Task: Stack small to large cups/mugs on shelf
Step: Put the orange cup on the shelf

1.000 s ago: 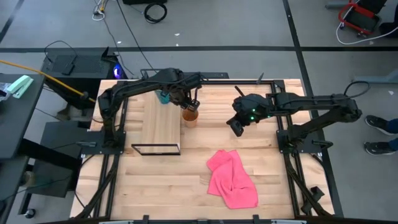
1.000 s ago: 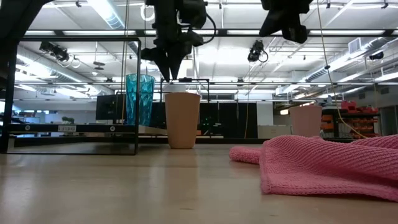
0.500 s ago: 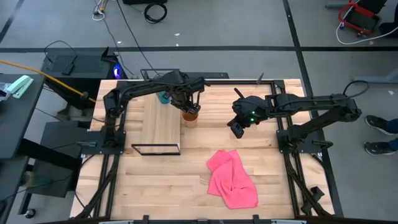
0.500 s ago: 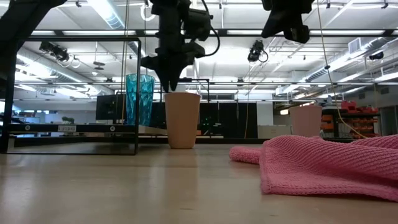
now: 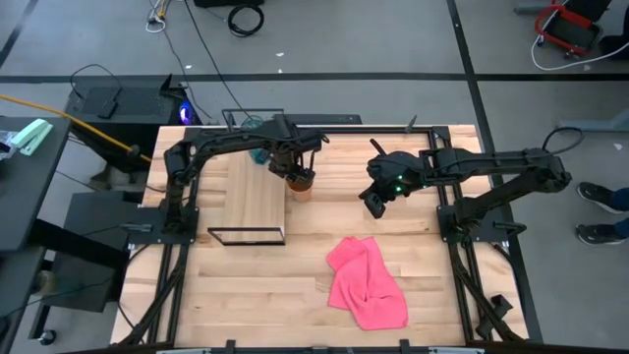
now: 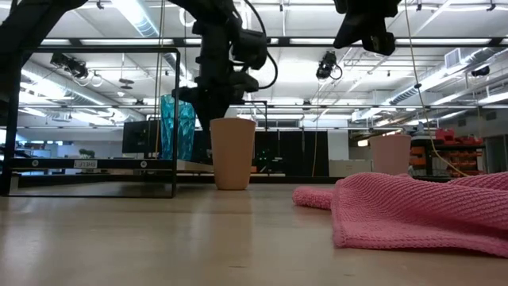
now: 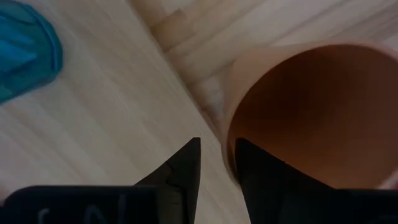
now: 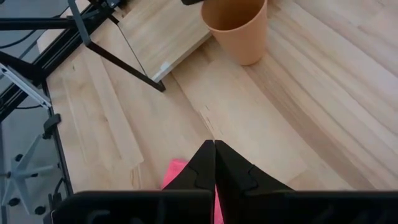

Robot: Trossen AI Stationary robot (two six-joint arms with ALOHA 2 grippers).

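The orange cup (image 5: 304, 189) (image 6: 232, 152) stands upright on the tabletop, just right of the shelf (image 5: 256, 192). My left gripper (image 5: 295, 175) (image 7: 217, 143) reaches down onto its rim. The teal cup (image 5: 257, 153) (image 6: 178, 127) (image 7: 25, 50) stands on the shelf's far end. The pink cup (image 6: 390, 156) stands farther right on the table in the low view; the right arm hides it in the high view. My right gripper (image 5: 373, 204) (image 8: 214, 146) hangs shut above the table's middle, holding nothing. My left gripper is part open at the orange cup's rim (image 7: 225, 149), on the side facing the shelf. One finger (image 7: 255, 171) is inside the cup and the other (image 7: 183, 171) outside. The fingers come from above, pointing down. The cup stands upright with its base (image 6: 232, 186) on the table.
A crumpled pink cloth (image 5: 369, 285) (image 6: 413, 206) lies on the table's near right part. The shelf's black wire frame (image 5: 246, 236) (image 8: 118, 53) rises at its near end. Bare wood lies between the orange cup and the cloth.
My left gripper has come down from above the orange cup onto its rim, shifting slightly toward the shelf. The cup has stayed where it was.
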